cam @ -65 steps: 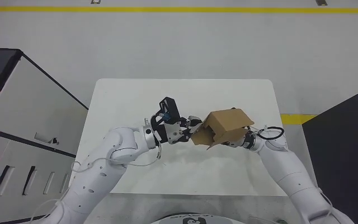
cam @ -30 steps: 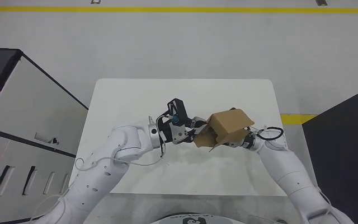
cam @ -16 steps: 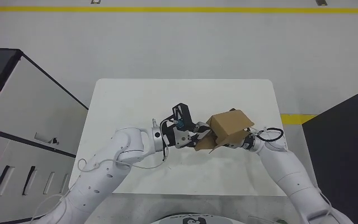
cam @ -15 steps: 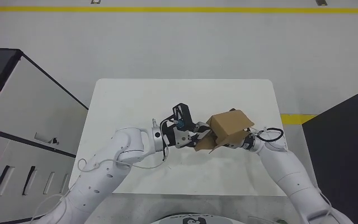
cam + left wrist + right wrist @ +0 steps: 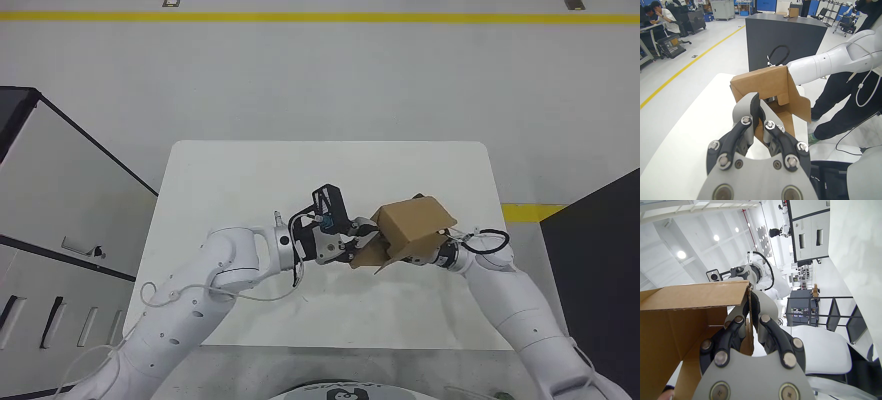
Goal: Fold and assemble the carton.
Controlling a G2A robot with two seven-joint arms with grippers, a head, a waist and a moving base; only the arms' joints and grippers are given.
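The brown carton (image 5: 412,225) is held up off the white table (image 5: 230,190), right of its middle, with one end open and its flaps loose. My right gripper (image 5: 436,250) is under the carton's near right corner. It is shut on the edge of a carton wall, and the corrugated edge (image 5: 749,306) runs between its fingers. My left gripper (image 5: 362,246) is at the carton's open left end, fingers shut, tips above the lower flap (image 5: 783,121). In the left wrist view the carton (image 5: 768,85) opens toward the camera, one side flap swung outward.
A dark cabinet (image 5: 600,250) stands off the table's right edge and a grey cabinet (image 5: 60,200) off its left edge. The table's left half and far side (image 5: 330,170) are bare.
My left gripper has moved slightly right at the carton's open end. The carton and my right gripper have barely shifted.
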